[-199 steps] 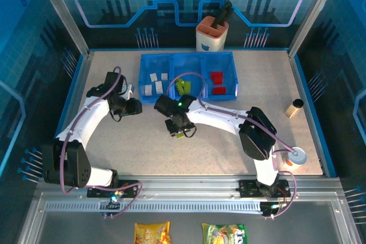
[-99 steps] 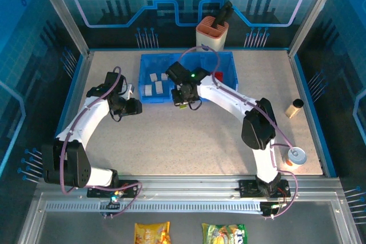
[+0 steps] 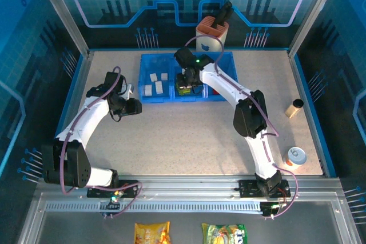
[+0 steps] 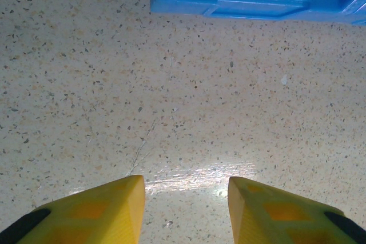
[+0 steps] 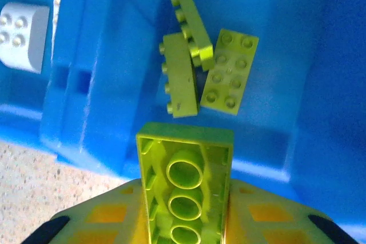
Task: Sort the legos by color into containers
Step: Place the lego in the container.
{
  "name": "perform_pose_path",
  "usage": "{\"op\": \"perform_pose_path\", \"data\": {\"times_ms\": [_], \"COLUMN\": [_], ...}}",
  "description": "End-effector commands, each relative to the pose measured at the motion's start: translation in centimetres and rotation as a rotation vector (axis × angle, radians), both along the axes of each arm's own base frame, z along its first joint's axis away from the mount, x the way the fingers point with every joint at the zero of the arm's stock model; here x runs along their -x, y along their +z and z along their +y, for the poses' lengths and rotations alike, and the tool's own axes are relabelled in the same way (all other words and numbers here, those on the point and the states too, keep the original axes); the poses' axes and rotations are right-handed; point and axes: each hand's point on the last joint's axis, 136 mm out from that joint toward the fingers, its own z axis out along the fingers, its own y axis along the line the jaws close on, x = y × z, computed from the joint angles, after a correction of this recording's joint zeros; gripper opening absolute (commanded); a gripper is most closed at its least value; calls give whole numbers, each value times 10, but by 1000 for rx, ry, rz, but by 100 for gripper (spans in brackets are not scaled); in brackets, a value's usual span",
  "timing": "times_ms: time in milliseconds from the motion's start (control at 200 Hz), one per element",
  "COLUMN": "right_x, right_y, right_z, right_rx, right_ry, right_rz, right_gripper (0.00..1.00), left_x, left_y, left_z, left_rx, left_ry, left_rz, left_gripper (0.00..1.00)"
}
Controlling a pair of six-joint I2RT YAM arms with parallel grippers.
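Observation:
My right gripper [image 5: 184, 194] is shut on a lime green lego [image 5: 186, 181], whose hollow underside faces the camera. It hangs over the near part of the middle container of the blue tray [image 5: 269, 158]. Three green legos [image 5: 182, 77] lie on that container's floor just beyond it. A white lego [image 5: 23, 30] rests in the left container. From above, the right gripper [image 3: 184, 88] sits over the tray [image 3: 150, 99], with white legos [image 3: 154, 84] to its left. My left gripper [image 4: 186, 184] is open over bare table, short of the tray's front wall [image 4: 246, 1], and sits left of the tray [image 3: 134, 107].
An orange-and-white cup [image 3: 210, 35] with a black tool stands behind the tray. A tan cylinder [image 3: 295, 108] and a small round can [image 3: 296, 155] sit at the right side of the table. Glass walls close in the table on three sides.
My right arm has swung from the table in front of the tray up over the middle container, carrying the green lego. The left arm has stayed put.

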Motion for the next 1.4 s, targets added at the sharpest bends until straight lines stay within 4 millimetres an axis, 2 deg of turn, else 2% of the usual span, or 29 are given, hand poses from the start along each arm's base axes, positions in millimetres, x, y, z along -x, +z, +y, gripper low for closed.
{"op": "perform_pose_path", "data": {"times_ms": [0,65,75,100,335,580,815,1046,1326,1366,1376,1396], "right_x": [-20,-27,-29,-31,-47,-47,-46,-42,-34,-32,-31,-30], "right_y": [-4,-2,-12,-18,-38,-60,-67,-47,4,3,15,22], "right_z": [2,1,1,1,-3,-7,-6,-7,-9,-9,-10,-11], "right_rx": [-23,-37,-29,-29,-43,-51,-64,-75,-118,-114,-123,-128], "right_ry": [21,9,7,4,-45,-112,-133,-125,-99,-94,-92,-88], "right_rz": [-12,-17,-1,7,34,84,111,94,35,39,22,12], "right_gripper": [33,33,33,33,33,35,39,44,45,45,45,45], "left_x": [1,1,1,1,1,2,1,1,2,2,2,2], "left_y": [-1,-1,-1,-2,-1,0,1,2,2,2,2,2], "left_z": [-2,-2,-2,-2,-2,-3,-3,-3,-2,-2,-2,-2], "left_rx": [20,21,21,21,24,25,27,27,24,23,24,24], "left_ry": [-19,-20,-20,-21,-19,-20,-21,-21,-20,-20,-19,-20], "left_rz": [4,3,3,4,3,-2,-6,-8,-8,-9,-9,-9], "left_gripper": [43,44,44,43,44,44,44,44,44,44,44,44]}}
